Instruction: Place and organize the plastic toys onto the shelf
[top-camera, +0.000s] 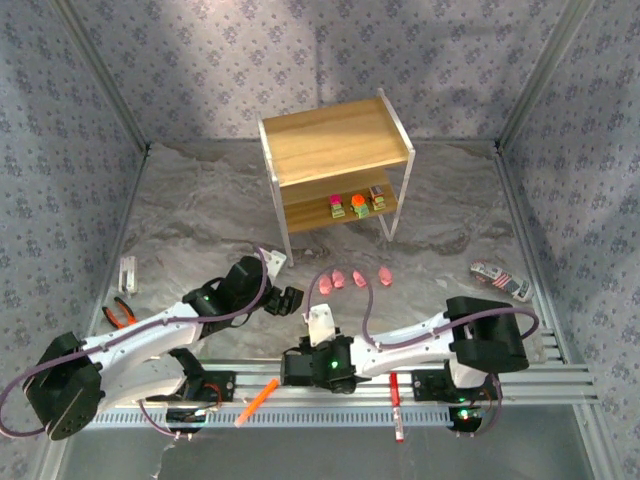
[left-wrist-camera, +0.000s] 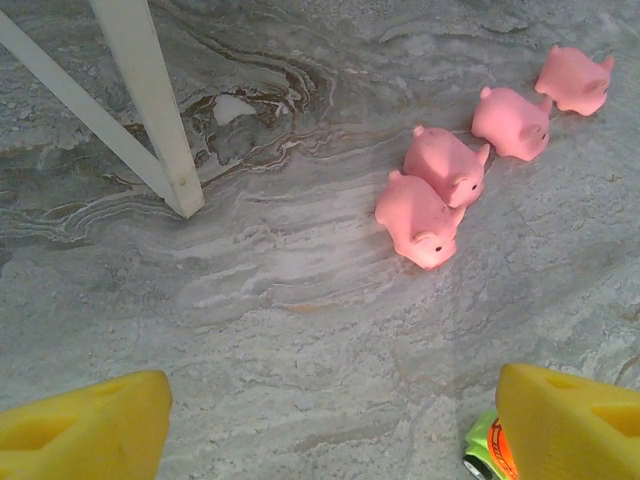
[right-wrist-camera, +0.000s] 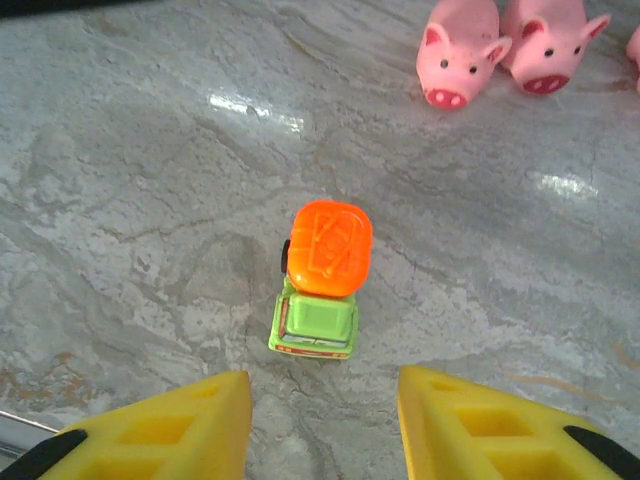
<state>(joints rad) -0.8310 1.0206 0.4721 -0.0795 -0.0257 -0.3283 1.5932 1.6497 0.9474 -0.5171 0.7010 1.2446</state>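
Observation:
The shelf (top-camera: 335, 150) stands at the back centre, and three blocky plastic toys (top-camera: 357, 203) sit on its lower board. Several pink pigs (top-camera: 354, 278) lie in a row on the table in front of it; in the left wrist view the pigs (left-wrist-camera: 420, 220) sit upper right. A green truck with an orange top (right-wrist-camera: 320, 275) stands on the table just ahead of my open right gripper (right-wrist-camera: 322, 385), outside its fingers. Two pigs (right-wrist-camera: 460, 50) lie beyond it. My left gripper (left-wrist-camera: 330, 400) is open over bare table, with the truck (left-wrist-camera: 482, 450) beside its right finger.
A white shelf leg (left-wrist-camera: 150, 100) stands close to the left gripper. A silver toy car (top-camera: 501, 280) lies at the right, pliers (top-camera: 119, 313) at the left. An orange marker (top-camera: 256, 401) and a red marker (top-camera: 396, 404) rest on the front rail.

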